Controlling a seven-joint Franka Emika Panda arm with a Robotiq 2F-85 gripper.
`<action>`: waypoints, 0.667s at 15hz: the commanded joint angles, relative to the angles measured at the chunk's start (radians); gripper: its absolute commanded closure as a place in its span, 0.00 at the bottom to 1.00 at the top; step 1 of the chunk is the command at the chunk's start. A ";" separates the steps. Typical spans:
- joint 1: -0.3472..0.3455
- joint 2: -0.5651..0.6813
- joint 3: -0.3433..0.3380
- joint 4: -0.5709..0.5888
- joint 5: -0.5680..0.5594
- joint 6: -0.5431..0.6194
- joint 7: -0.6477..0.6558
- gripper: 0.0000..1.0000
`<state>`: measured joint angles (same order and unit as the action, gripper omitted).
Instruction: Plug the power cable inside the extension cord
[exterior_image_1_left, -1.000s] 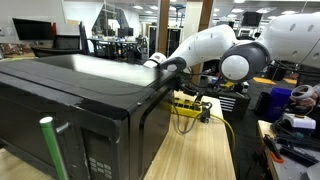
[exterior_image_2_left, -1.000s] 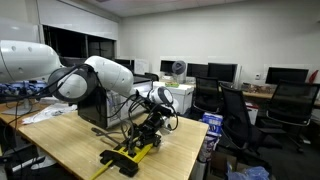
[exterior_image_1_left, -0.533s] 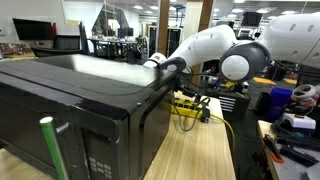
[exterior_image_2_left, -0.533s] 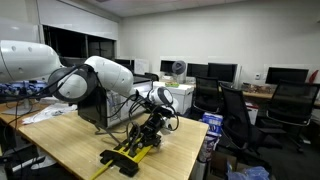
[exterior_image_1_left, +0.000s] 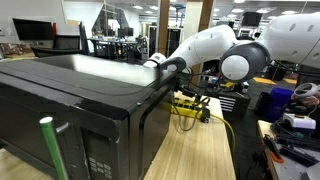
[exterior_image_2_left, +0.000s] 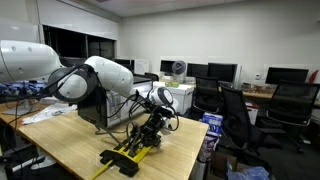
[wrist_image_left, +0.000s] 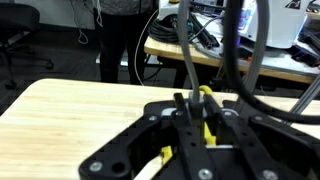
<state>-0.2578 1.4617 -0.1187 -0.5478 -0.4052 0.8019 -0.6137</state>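
The extension cord (exterior_image_2_left: 138, 152), a long, narrow, bright yellow strip with dark sockets, is lying flat on the pale wooden worktop (exterior_image_2_left: 70, 140). It is running diagonally near the worktop's edge. In the wrist view only slivers of its yellow body are showing, largely hidden.

one extension cord (exterior_image_2_left: 138, 151), one black appliance (exterior_image_1_left: 70, 100)

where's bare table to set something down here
Free: the table is bare from its near edge up to the extension cord; a bare strip also runs beside the black appliance. Crowded: around the end effector, where cables loop over the extension cord.
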 joint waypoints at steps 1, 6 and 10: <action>-0.004 0.002 0.021 -0.035 0.032 0.165 0.031 0.46; -0.003 0.004 0.012 -0.026 0.034 0.184 0.018 0.14; -0.018 0.004 0.002 -0.001 0.041 0.180 0.019 0.00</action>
<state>-0.2655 1.4654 -0.1235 -0.5539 -0.3933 0.9237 -0.6123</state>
